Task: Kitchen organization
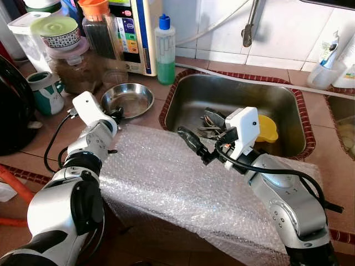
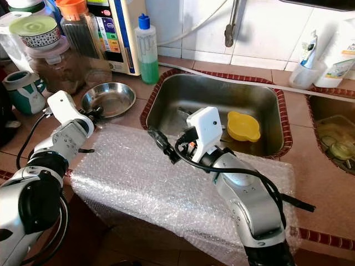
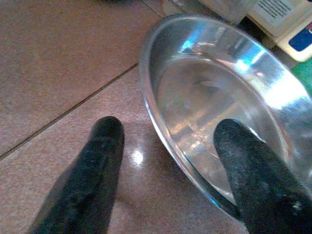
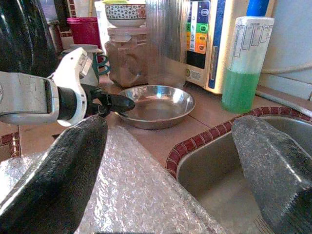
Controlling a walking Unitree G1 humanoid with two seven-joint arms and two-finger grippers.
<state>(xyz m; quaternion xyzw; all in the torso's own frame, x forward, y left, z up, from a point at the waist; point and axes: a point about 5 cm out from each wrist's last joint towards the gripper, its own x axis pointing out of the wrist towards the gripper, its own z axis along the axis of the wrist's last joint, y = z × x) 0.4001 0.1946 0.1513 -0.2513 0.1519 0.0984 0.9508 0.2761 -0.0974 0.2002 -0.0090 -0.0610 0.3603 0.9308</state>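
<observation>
Fingers of left gripper point(image 3: 168, 170) spread, straddling rim of steel bowl point(image 1: 128, 100). Right gripper point(image 1: 191, 141) spread, empty, above bubble wrap point(image 1: 177, 183) beside sink point(image 1: 288, 111).

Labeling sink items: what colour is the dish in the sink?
Yellow. The dish shows best in the right eye view.

Left gripper point(image 3: 168, 170) low, fingers spread apart; right gripper point(image 1: 191, 143) raised, reaching forward, fingers parted
</observation>
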